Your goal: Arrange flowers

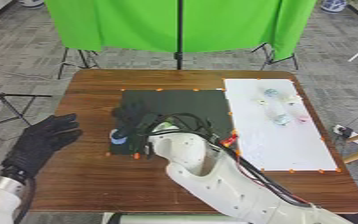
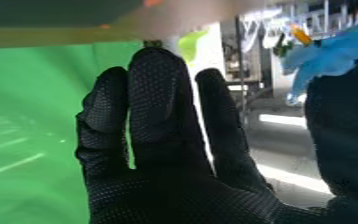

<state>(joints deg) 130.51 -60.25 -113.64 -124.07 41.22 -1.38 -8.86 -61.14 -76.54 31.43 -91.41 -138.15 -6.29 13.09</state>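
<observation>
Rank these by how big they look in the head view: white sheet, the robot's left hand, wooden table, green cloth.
Largest to smallest:
1. Wooden table
2. Green cloth, though the picture's edge cuts it off
3. White sheet
4. Left hand

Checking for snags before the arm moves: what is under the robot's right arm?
Parts of the black mat and brown table extend beneath the right arm. Anything directly below it is covered, so I can't tell whether objects lie there.

A bright green cloth backdrop [image 1: 131, 25] hangs beyond a brown wooden table [image 1: 95, 175]; grey patterned carpet [image 1: 24, 65] surrounds them.
</observation>
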